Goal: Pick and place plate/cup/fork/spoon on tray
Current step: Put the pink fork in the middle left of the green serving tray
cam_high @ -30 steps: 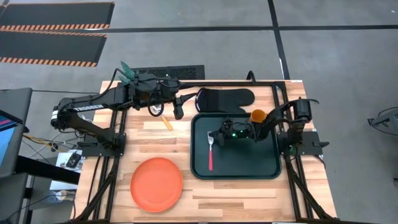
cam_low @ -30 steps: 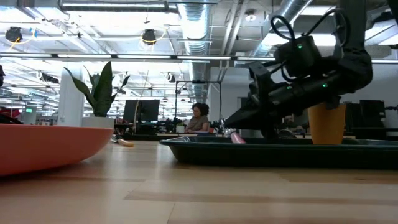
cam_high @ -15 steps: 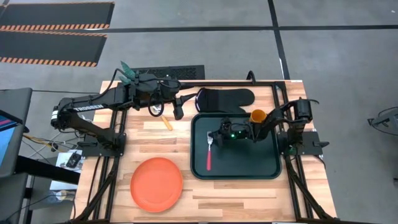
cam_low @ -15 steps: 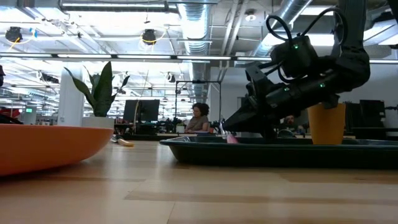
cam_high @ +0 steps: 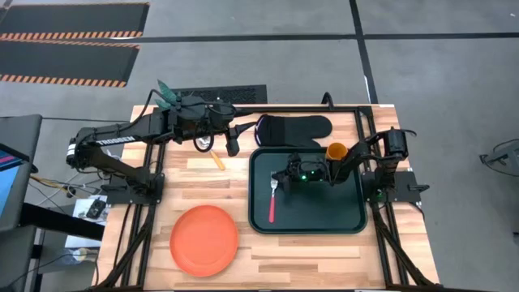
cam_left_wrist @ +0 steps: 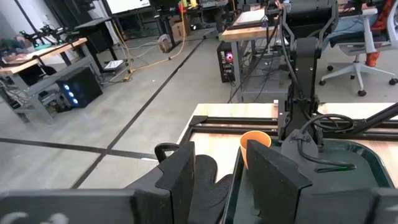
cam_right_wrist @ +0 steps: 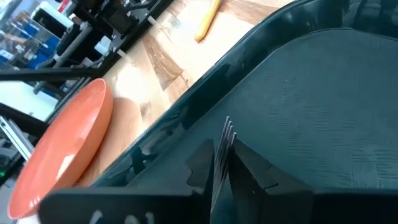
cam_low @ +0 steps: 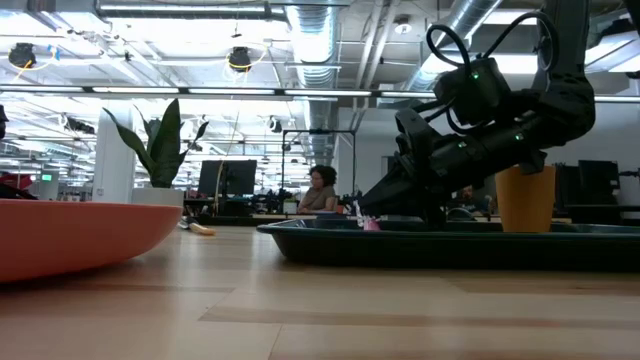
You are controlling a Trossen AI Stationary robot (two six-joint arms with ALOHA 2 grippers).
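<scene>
The dark green tray [cam_high: 349,221] lies at the table's right. The orange cup [cam_high: 336,151] stands upright in the tray's far right corner. My right gripper [cam_high: 280,180] is low over the tray's left part, opening around the fork [cam_high: 272,204], whose red handle points toward the near edge. The orange-red plate [cam_high: 203,240] lies flat on the table to the tray's near left. The spoon [cam_high: 216,159] lies on the wood left of the tray. My left gripper [cam_high: 233,148] hangs open and empty above the table, just beyond the tray's far left corner. My right gripper is letting go of the fork, its two fingers slightly apart around it at the metal end, just behind the tines [cam_right_wrist: 227,129], which stick out past the fingertips [cam_right_wrist: 242,152]. The fingers come slanting down from the table's right and lie across the fork. The handle [cam_high: 271,212] lies over the tray floor.
A dark oven mitt [cam_high: 296,128] lies just beyond the tray's far edge. A potted plant [cam_high: 166,93] stands at the far left by the left arm. Bare wood shows between the plate and the tray and along the near edge.
My right gripper has come down a little and gone slightly toward the table's left, and is opening around the fork. The fork's handle end has swung a little toward the left inside the tray.
</scene>
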